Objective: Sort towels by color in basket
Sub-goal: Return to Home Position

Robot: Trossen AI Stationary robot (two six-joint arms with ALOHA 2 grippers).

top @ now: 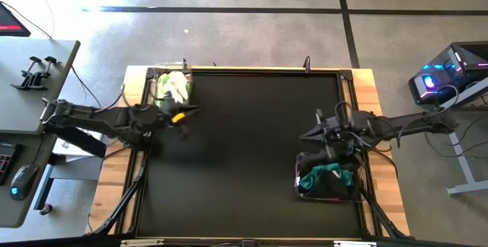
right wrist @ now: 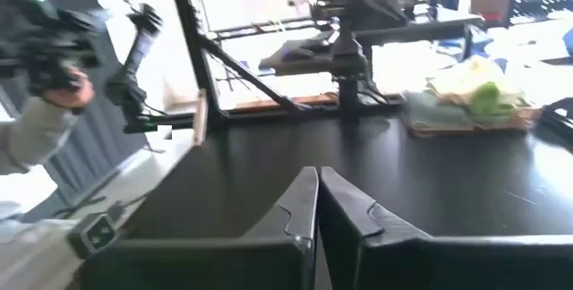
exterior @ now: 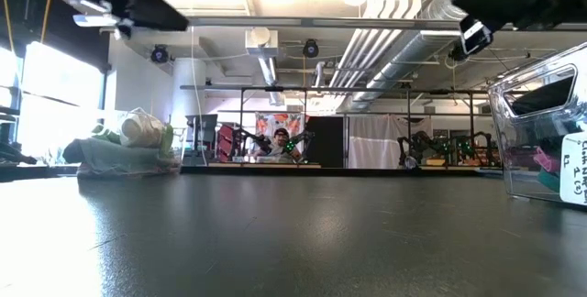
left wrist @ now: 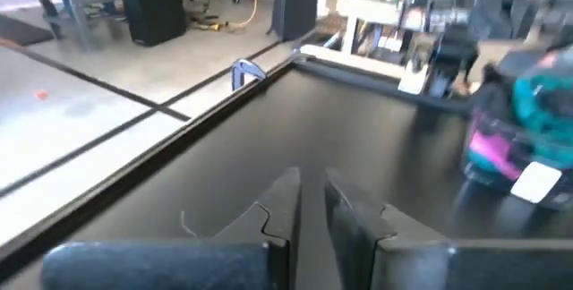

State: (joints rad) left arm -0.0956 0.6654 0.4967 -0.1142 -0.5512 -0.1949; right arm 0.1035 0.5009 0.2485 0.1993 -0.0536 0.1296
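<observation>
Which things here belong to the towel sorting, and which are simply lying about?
Job: light towels in the bin beside the left arm; dark towels in the bin beside the right arm; left gripper and right gripper, both empty.
Lying about: clamps and mouse at far left; lit computer at far right.

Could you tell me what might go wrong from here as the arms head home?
1. The right claw hangs just beyond the clear bin; a low swing could clip its rim.
2. The pale towels heap above the rim of the far bin, near the left claw; a brush might tip one out.
</observation>
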